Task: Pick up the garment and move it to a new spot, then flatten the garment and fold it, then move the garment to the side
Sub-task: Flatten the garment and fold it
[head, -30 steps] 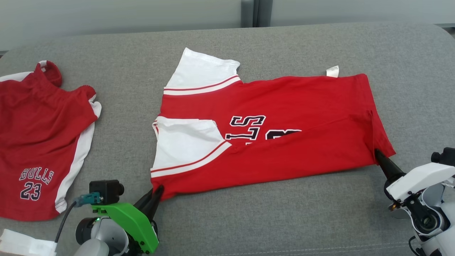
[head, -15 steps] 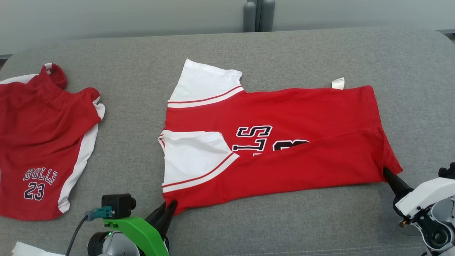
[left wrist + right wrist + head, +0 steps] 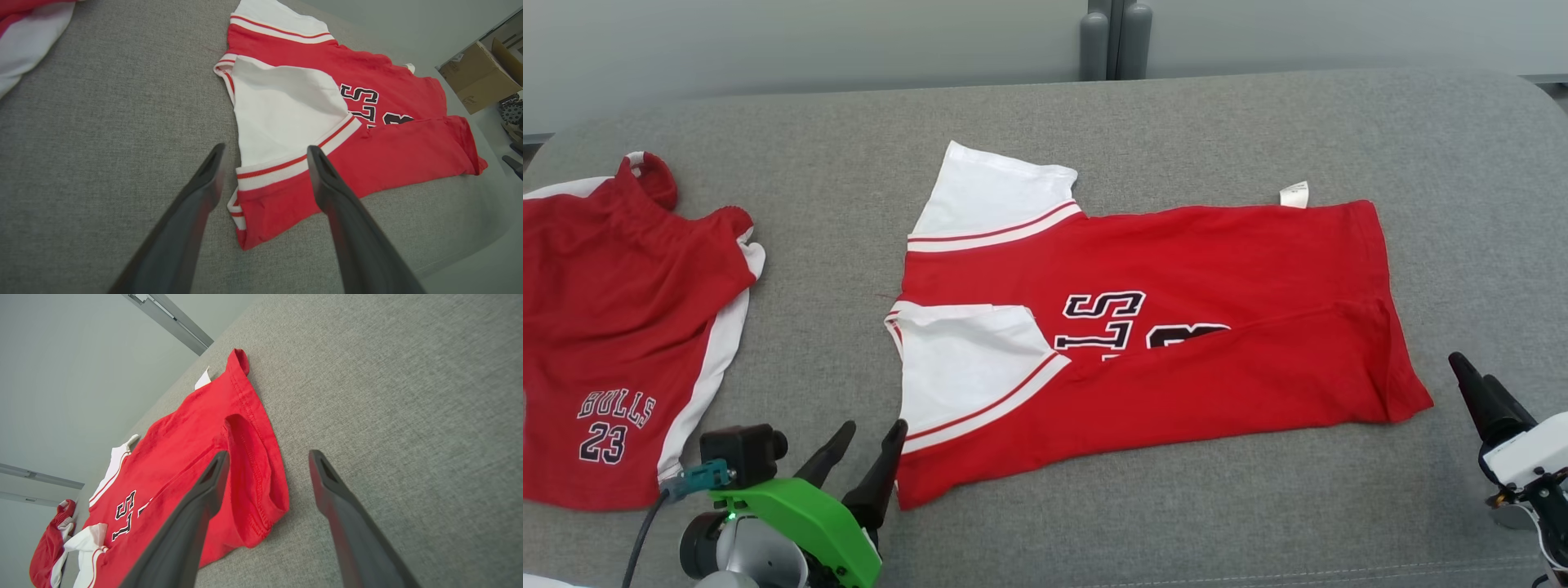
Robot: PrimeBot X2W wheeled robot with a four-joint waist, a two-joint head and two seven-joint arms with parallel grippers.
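Head view: the red-and-white jersey lies mid-worktop, its near edge doubled up over the lettering, a lengthwise fold apparently laid. The left gripper stands open at the near sleeve corner and the right gripper just clear of the hem corner, while matching shorts sit far left

Left wrist view: the left gripper, spread wide, frames the striped cuff and holds nothing

Right wrist view: the right gripper hangs open and empty by the hem corner
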